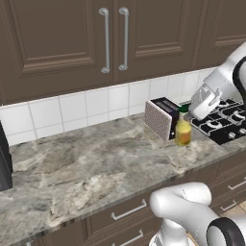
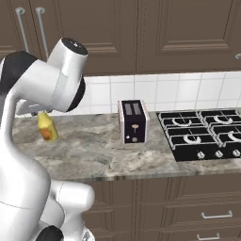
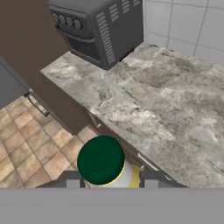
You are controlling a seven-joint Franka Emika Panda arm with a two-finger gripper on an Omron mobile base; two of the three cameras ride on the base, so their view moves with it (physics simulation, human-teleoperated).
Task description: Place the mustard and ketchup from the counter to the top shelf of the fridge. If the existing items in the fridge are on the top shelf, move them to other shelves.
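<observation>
Mustard lifted off the counter – fridge shelf yet to come

Counter (image 1: 96,163) first, then toaster (image 1: 161,117): the mustard (image 1: 183,131) hangs near its front, upright, green cap on top. The gripper (image 3: 111,180) clasps it – 2 fingers (image 3: 72,179) flank the neck, long axis running crosswise to the fingers.

Mustard bottle (image 1: 183,132) apparently just before toaster (image 1: 160,117), stove (image 1: 225,120) beside it.

Even flat rendered light, soft faint shadows, slightly blurry, no glare
</observation>
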